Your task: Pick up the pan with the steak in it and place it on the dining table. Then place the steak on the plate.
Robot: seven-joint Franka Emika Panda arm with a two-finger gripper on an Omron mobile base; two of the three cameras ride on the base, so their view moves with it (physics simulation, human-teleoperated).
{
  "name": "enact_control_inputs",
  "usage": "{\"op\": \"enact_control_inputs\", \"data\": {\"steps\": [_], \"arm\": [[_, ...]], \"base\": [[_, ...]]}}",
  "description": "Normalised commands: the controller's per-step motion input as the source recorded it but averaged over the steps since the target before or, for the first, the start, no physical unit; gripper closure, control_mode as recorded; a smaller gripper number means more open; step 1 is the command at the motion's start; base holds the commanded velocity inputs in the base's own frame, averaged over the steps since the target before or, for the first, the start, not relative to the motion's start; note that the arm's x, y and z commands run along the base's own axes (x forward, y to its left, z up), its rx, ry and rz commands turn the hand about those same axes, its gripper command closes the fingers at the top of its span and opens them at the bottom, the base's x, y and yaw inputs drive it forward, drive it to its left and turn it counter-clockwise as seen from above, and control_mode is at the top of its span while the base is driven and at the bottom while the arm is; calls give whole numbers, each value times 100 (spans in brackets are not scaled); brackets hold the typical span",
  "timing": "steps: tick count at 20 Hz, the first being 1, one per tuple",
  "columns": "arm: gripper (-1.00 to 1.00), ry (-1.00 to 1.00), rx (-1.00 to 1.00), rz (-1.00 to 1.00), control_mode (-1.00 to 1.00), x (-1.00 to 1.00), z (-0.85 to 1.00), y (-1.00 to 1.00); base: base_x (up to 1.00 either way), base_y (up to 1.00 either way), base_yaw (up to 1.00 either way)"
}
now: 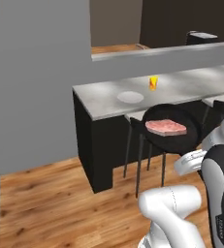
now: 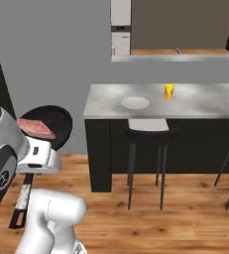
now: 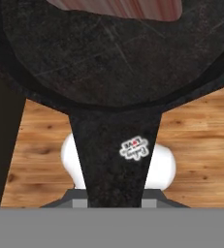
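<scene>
**Pan carried in the air, short of the dining table**

Pan (image 1: 174, 127) hangs above the wooden floor (image 1: 45, 203), held by its handle (image 3: 114, 155) at my wrist, near the dining table (image 1: 104, 109) and beside a stool (image 2: 146, 130). My fingertips are hidden, so I cannot tell how my pincer stands. The steak (image 1: 166, 127) lies flat inside the pan. On the table, the plate (image 1: 130, 97) sits near a yellow cup (image 1: 153, 83).

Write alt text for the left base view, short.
A black pan carrying a pink steak is held up in the air on the white arm, short of the dining table. On the table's pale top sit a small round plate and a yellow cup; stools stand beneath on wood flooring.
</scene>
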Motion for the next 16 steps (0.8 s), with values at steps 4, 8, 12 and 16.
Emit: {"op": "enact_control_inputs", "data": {"steps": [4,8,12,16], "arm": [[100,0,0,0,100,0,0,0],[100,0,0,0,100,0,0,0],[100,0,0,0,100,0,0,0],[100,0,0,0,100,0,0,0]], "base": [[0,43,-1],[7,0,0],[62,15,-1],[96,21,-3]]}}
